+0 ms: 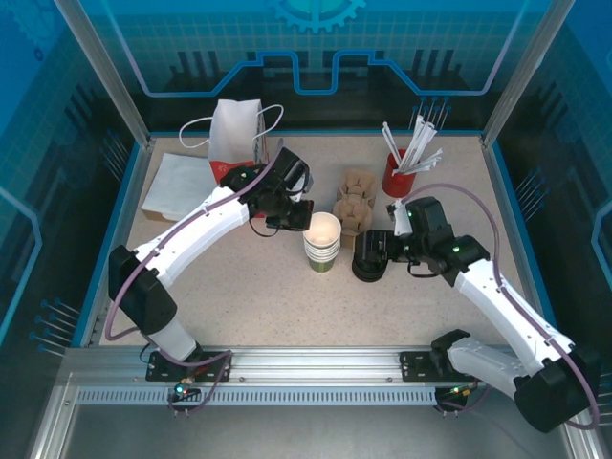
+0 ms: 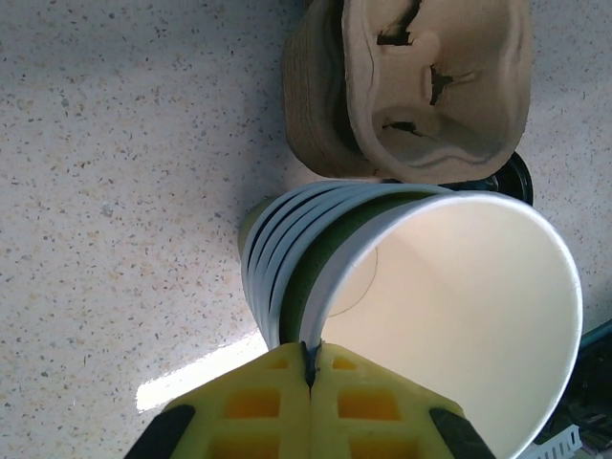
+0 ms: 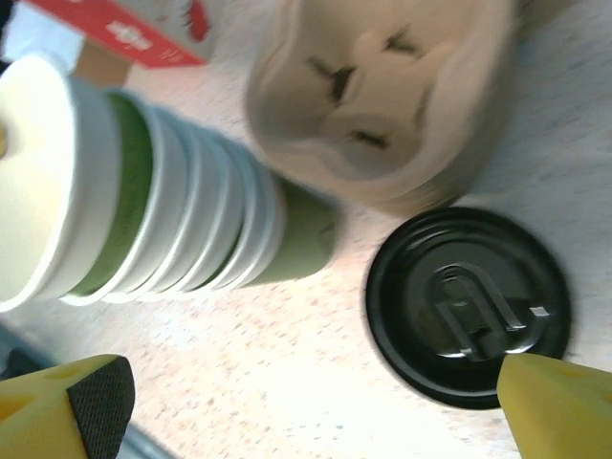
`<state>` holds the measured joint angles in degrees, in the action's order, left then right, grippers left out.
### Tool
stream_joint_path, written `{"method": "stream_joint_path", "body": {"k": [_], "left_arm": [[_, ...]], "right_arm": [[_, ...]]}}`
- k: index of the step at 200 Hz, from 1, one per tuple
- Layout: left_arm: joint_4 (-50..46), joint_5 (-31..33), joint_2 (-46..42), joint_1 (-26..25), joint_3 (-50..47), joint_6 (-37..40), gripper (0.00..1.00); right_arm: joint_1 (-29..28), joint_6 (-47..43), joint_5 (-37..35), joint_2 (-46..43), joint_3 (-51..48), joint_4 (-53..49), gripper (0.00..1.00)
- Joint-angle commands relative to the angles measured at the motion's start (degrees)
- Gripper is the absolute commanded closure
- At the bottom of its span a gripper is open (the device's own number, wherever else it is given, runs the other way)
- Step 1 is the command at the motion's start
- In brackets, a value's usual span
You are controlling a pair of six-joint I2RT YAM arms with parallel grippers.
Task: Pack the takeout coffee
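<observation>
Speckled beige, blue-edged counter, enclosed by translucent blue panels bearing gear and circuit motifs; aluminium posts at the far corners, aluminium rail along the near edge.

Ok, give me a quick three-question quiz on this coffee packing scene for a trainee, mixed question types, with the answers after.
1. True or false: the left end effector pinches the rim of the top cup in the stack.
2. The open right end effector hangs over: a) the black lids, b) the napkins, c) the paper bag.
3. Does the top cup have a lid on it?
Key: 1 true; 2 a; 3 no.
</observation>
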<state>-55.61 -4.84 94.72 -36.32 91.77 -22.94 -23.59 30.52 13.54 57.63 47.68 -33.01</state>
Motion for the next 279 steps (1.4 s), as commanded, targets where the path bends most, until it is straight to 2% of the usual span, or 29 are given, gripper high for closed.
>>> {"method": "stream_joint_path", "body": {"k": [1, 21, 40, 67, 131, 231, 279], "left_arm": [[-0.37, -2.45, 1.41, 0.10, 1.24, 1.06, 0.94], [-0.59, -0.63, 2.00, 0.19, 1.07, 1.39, 0.91], [-0.81, -0.26, 2.49, 0.19, 1.74, 1.56, 0.84], [-0.55, -0.20, 3.17, 0.20, 2.09, 1.66, 0.90], [-0.97, 1.59, 4.14, 2.03, 2.45, 2.19, 0.91], [-1.57, 1.53, 5.49, 7.81, 6.29, 4.62, 0.92], [-2.36, 1.57, 8.11, 10.64, 9.82, 5.90, 0.92]], "right_arm": [[-2.26, 0.20, 9.13, -2.37, -3.18, 4.91, 0.00], [-4.09, 0.91, 9.72, -3.22, -5.14, 7.76, 0.00], [-6.28, 2.49, 11.64, -2.33, -6.42, 12.23, 0.00], [-10.03, 2.31, 9.81, 0.86, -5.89, 14.82, 0.00], [-14.58, 5.36, 5.65, 9.23, -5.51, 26.55, 0.00], [-15.52, 3.85, 4.05, 24.26, 2.39, 35.80, 0.00], [-15.12, 0.38, 3.22, 30.53, 9.49, 35.70, 0.00]]}}
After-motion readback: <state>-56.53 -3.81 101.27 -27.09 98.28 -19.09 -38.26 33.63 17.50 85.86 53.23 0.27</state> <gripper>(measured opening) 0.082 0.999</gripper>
